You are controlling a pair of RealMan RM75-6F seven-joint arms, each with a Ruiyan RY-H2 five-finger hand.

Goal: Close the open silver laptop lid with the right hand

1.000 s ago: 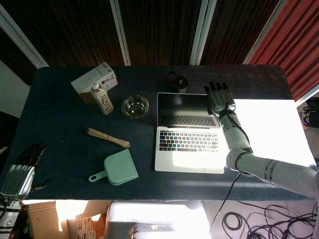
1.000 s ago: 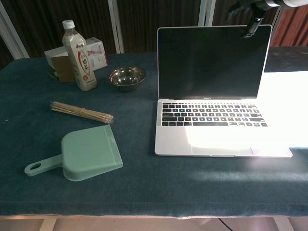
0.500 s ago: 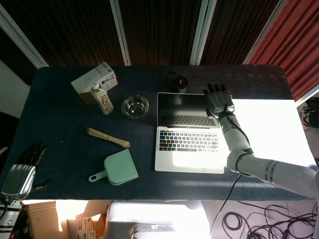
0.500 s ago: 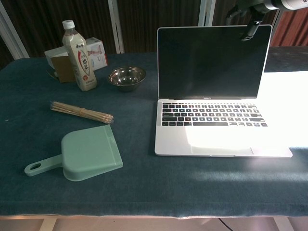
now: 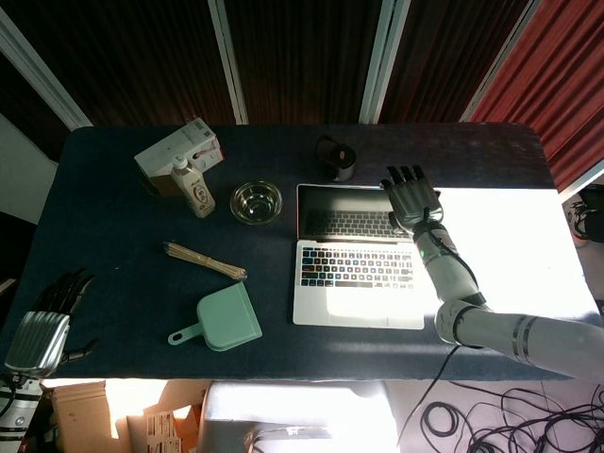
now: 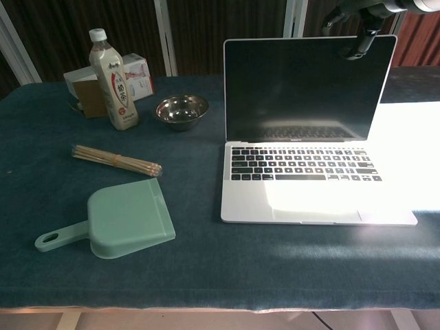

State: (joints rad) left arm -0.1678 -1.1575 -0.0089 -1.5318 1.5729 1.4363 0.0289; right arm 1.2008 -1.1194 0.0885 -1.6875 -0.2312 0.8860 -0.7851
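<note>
Silver laptop (image 5: 357, 255) sits right of centre on the table (image 5: 113, 208), lid (image 6: 302, 89) up and screen dark, base flat, front half in a hard sun patch. Right hand (image 5: 410, 194) is at the lid's top right corner, fingers spread and extended; from the head view it looks to be on or just behind the top edge, and in the chest view only dark fingers and part of the wrist show at that corner. Holding nothing, not clenched; can't confirm actual contact with the lid from either view. Left hand (image 5: 42, 326) is parked at the near left table edge, well apart from everything, fingers loosely apart, empty. Handling read: lid is a thin stiff panel on a friction hinge, so it should swing as one piece under a light steady push, no grasp needed. Best contact is the top edge, ideally nearer mid-width; pushing at one corner risks slight twist. Metal back is smooth, so fingers could slip over the edge. Base is light enough that it may slide toward the robot on the cloth if the push goes horizontal rather than down. Screen is fragile, so press on the rim, not the glass, and ease off near closure. Bottle (image 5: 192, 188), steel bowl (image 5: 256, 201), stick bundle (image 5: 204, 260) and green dustpan (image 5: 222, 321) sit to the left, clear of the swing.
</note>
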